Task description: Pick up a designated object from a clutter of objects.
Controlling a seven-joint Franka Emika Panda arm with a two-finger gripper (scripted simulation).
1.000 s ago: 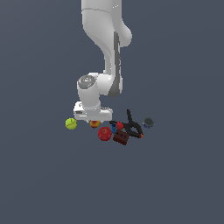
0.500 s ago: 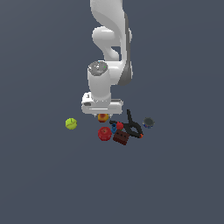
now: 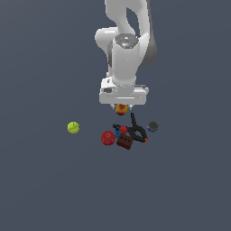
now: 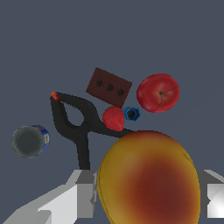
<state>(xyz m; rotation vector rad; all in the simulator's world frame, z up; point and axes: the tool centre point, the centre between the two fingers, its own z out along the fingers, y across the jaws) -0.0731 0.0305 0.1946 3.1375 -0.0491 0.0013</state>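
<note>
Peach [image 3: 121,108] lifted in pincer [image 3: 122,107] above clamp [image 3: 135,131].

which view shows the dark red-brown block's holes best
The wrist view: the dark red-brown block faces the camera, unobstructed, with three round holes in a row. In the exterior view the block is a small dark patch beside the black clamp; its holes barely show.

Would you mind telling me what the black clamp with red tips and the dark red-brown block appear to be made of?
The black clamp with red tips looks like matte moulded plastic: uniform black, no metallic glint, though this render leaves it open. The dark red-brown block looks like painted wood or plastic: flat faces, dull finish, three round holes in a row.
</note>
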